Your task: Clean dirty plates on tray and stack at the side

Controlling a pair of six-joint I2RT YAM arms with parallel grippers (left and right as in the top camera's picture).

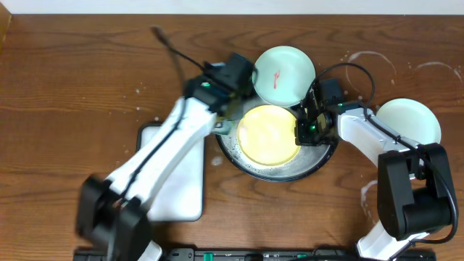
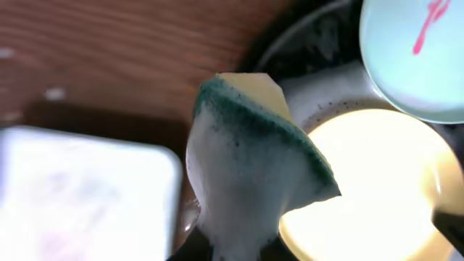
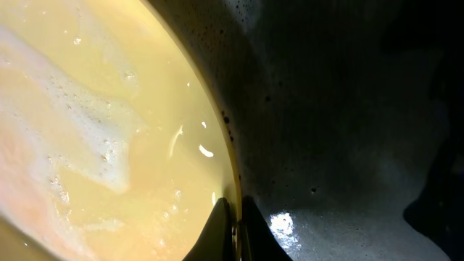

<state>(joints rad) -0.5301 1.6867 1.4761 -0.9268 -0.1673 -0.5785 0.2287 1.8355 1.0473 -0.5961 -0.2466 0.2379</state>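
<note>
A soapy yellow plate (image 1: 267,135) lies in the black tray (image 1: 319,161). My right gripper (image 1: 299,132) is shut on the plate's right rim; in the right wrist view its fingertips (image 3: 217,232) pinch the thin rim of the yellow plate (image 3: 109,123) over the wet tray floor (image 3: 341,109). My left gripper (image 1: 223,116), at the tray's left rim, is shut on a foamy green-and-yellow sponge (image 2: 246,167) beside the yellow plate (image 2: 377,188). A mint-green plate (image 1: 284,75) with a red smear rests at the tray's back edge. Another mint-green plate (image 1: 408,119) lies on the stained wood at the right.
A white rectangular board (image 1: 174,174) lies left of the tray, partly under my left arm. White soapy rings (image 1: 370,61) mark the wood at the back right. A black cable (image 1: 174,47) runs along my left arm.
</note>
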